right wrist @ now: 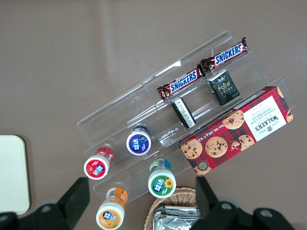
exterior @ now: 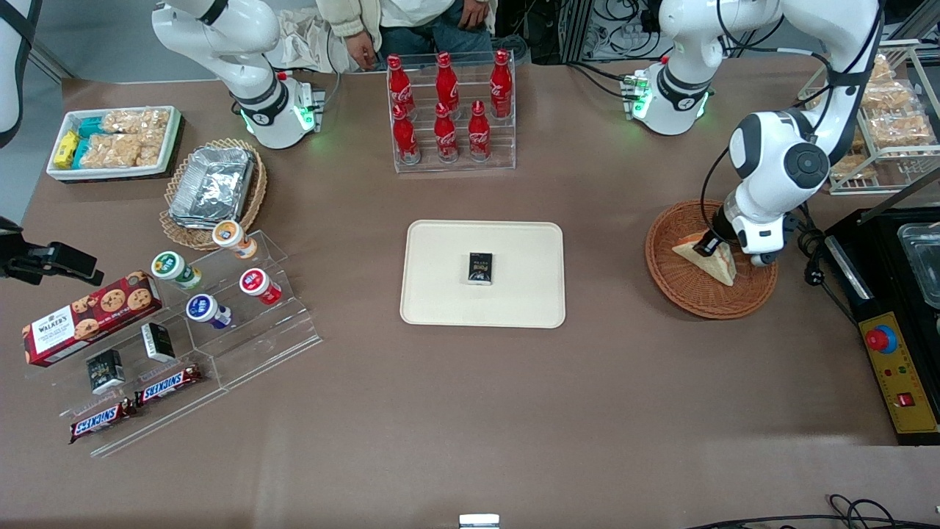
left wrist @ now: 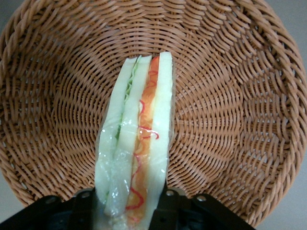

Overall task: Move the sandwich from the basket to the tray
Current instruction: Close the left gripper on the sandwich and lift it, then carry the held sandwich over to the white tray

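Front and wrist views of my working arm at the basket. The hand (exterior: 711, 245) is down inside the reddish-brown wicker basket (exterior: 683, 290), which sits on the counter toward the working arm's end, well apart from the tray (exterior: 433, 294). In the wrist view I see the two fingers (left wrist: 172, 201) closed against the outer bread faces of the sandwich (left wrist: 136, 143), one on each side, so the hand is clamped on the wedge. The sandwich stands on edge, wrapped in clear film, with its layered side facing the camera: green filling in one seam, orange-pink in the other. Its far tip points toward the middle of the basket floor (left wrist: 230, 120). From the front view the wedge (exterior: 718, 261) appears to rest on the weave, though I cannot tell for certain whether it is touching or just above it. The cream tray lies near the centre of the counter and carries a small dark packet (exterior: 480, 267) at its middle. Farther from the front camera than the tray stands a clear rack of red bottles (exterior: 448, 103). Toward the parked arm's end are a stepped clear stand (exterior: 242, 345) with small round tubs, two Snickers bars (exterior: 136, 404) and a red biscuit box (exterior: 88, 316)
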`<state>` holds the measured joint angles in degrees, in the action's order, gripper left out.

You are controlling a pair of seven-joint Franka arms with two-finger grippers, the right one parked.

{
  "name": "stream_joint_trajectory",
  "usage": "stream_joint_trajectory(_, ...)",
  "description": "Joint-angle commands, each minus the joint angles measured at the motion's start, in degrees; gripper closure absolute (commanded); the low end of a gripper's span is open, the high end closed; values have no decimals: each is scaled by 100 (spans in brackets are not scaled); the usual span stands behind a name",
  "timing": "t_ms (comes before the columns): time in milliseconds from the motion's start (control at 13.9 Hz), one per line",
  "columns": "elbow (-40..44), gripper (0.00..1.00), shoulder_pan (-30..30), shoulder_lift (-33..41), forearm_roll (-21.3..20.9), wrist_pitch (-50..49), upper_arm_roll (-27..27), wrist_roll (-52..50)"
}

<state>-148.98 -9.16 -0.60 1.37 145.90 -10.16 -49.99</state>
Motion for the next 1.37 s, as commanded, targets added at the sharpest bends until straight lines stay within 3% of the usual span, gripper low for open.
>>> stream_joint_trajectory(0,44,100,-24,269,-32,-252,-21,269)
stream_joint_trajectory(360,334,100,37,1122,-6,-1142,-143,1403)
stream_joint_trajectory(504,692,100,378,1264,126,-1588,-214,1938)
stream_joint_trajectory(719,1684,100,1081,984,302,-2476,-223,2222)
stream_joint_trajectory(1007,3539,100,1819,-140,381,-3787,-223,1688)
stream_joint_trajectory(1295,3587,100,2575,-326,303,-3482,-223,1659)
